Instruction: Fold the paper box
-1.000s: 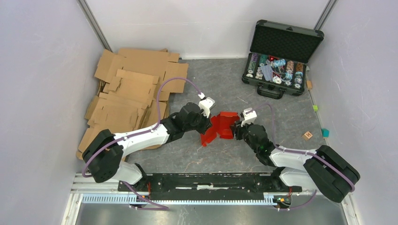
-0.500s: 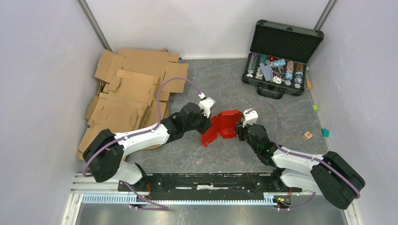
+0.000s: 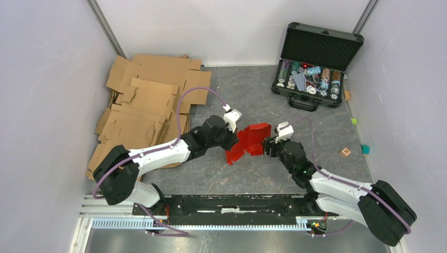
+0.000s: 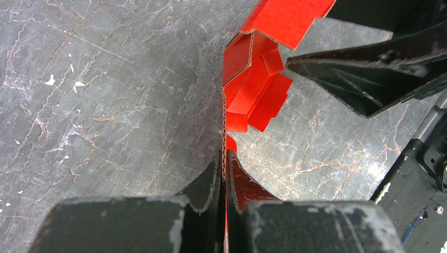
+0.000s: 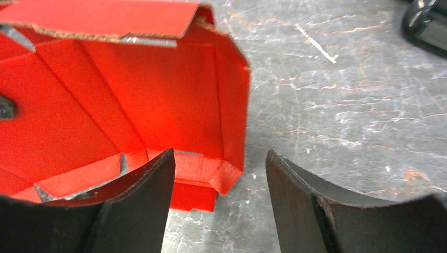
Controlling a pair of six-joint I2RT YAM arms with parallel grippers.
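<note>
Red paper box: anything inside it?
Nothing loose. Inside, the paper box shows only bare red panels and folded flaps. One finger of the open right gripper covers the near edge of the inside, so that part cannot be seen.
</note>
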